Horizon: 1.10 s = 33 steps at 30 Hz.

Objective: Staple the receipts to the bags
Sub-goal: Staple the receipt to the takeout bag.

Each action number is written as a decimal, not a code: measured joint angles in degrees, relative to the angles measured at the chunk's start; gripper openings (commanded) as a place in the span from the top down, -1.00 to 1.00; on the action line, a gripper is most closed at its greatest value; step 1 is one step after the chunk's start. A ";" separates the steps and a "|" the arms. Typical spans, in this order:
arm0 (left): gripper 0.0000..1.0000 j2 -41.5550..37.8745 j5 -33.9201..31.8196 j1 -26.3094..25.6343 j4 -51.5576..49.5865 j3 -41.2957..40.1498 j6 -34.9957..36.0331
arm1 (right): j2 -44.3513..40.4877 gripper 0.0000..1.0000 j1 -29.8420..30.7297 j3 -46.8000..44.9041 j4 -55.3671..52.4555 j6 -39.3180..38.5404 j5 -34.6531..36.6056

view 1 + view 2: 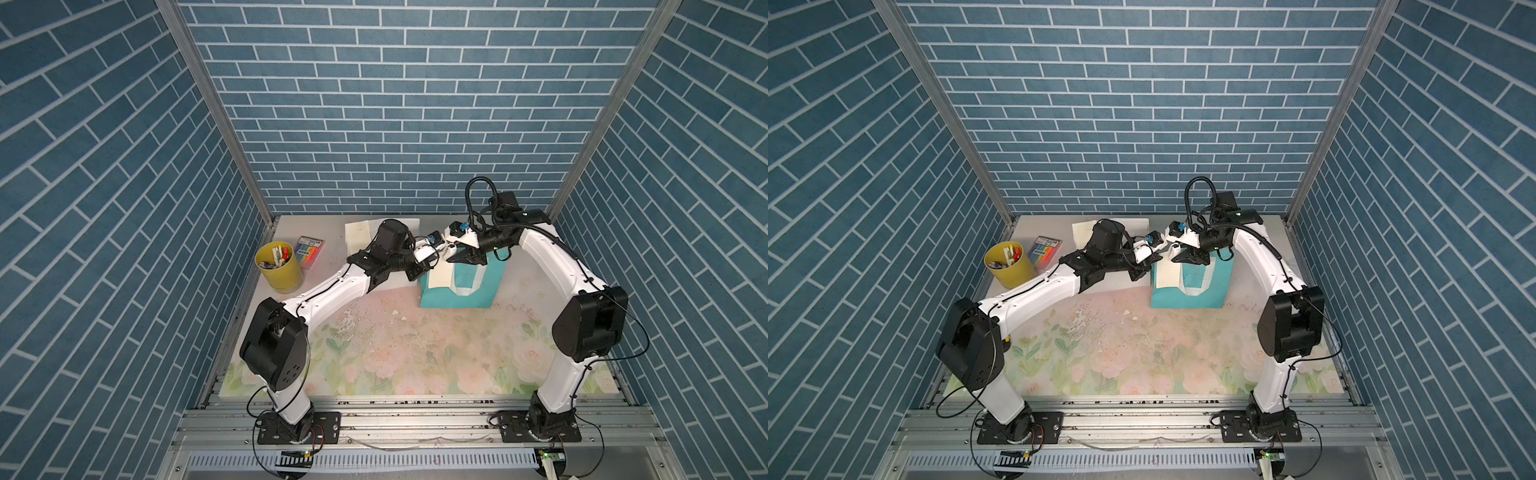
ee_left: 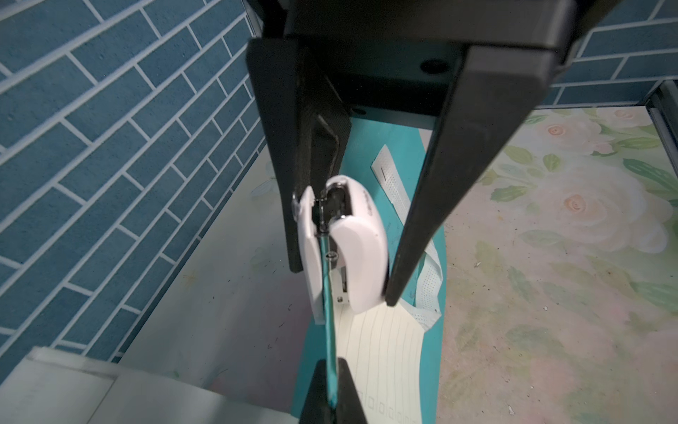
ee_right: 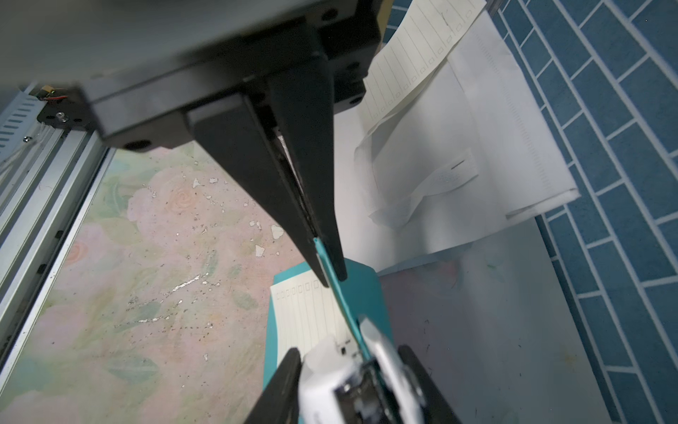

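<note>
The right gripper (image 2: pixel 345 284) is squeezing the stapler (image 2: pixel 361 249) shut. The left gripper (image 3: pixel 332 277) is pinching the teal bag (image 3: pixel 367 290) rim and should be holding the receipt (image 3: pixel 312 319) flush.

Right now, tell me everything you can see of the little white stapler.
The stapler is small and rounded, glossy white plastic with metal parts showing in its mouth. The right gripper is clamped on its two sides, holding it aloft. A raised edge of the teal bag sits in its mouth. The lined receipt runs up to it; whether that reaches inside I cannot tell.
</note>
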 measured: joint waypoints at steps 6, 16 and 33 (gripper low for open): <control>1.00 0.04 0.31 0.00 -0.26 0.07 0.13 | 0.00 1.00 0.00 0.00 -0.17 -0.52 -0.04; 1.00 0.04 0.11 -0.02 0.07 0.07 0.09 | -6.25 -0.40 0.17 -8.79 10.47 10.19 2.12; 1.00 0.04 -0.11 0.00 1.77 -0.81 -1.62 | -26.97 -0.40 6.29 -35.91 45.44 59.69 29.92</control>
